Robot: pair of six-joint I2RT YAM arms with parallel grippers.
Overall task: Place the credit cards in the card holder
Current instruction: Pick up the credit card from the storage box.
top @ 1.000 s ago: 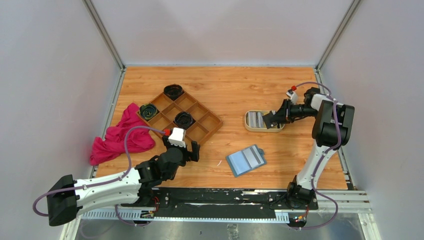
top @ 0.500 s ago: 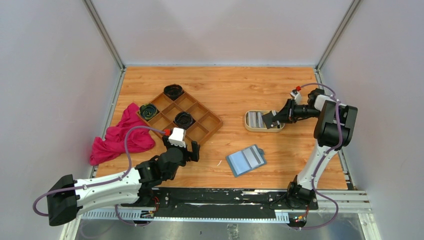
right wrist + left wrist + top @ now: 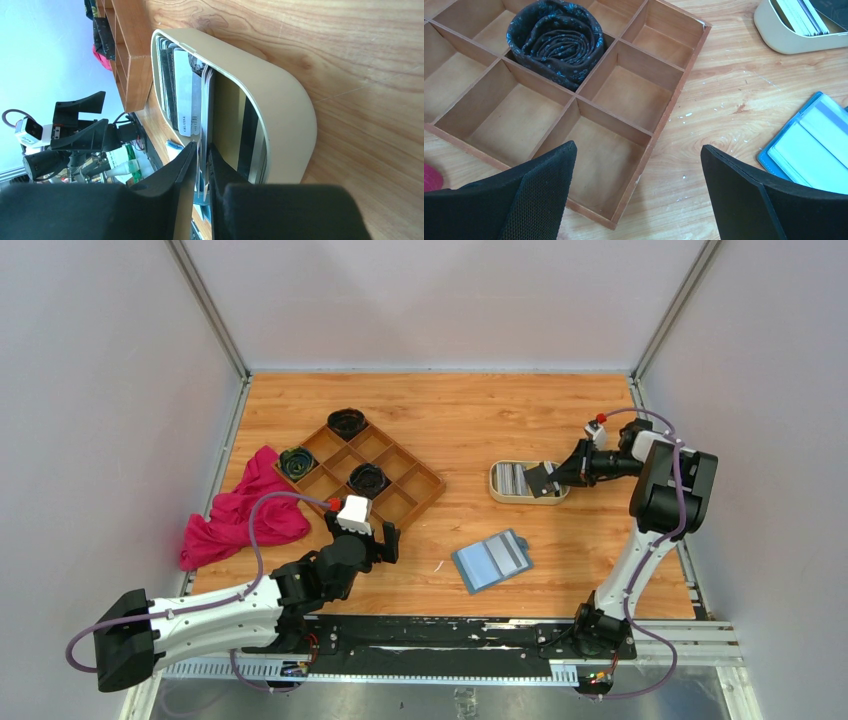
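Pinching down into the cream oval plastic tray, the right gripper shows its two black fingers narrowed to a slit about the edge of one of the thin whitish-grey plastic credit cards. The cards stand on edge in a row, the rest packed just beside the fingers. The flat teal-blue folding card holder lies well apart from this hand, back toward the arm bases and to its left, spread open with the pale slotted side up. An upright card would probably have to be laid flat to meet a slot. The left gripper hangs wide open over the brown wooden compartment tray, the holder just off its right finger, handy for steadying.
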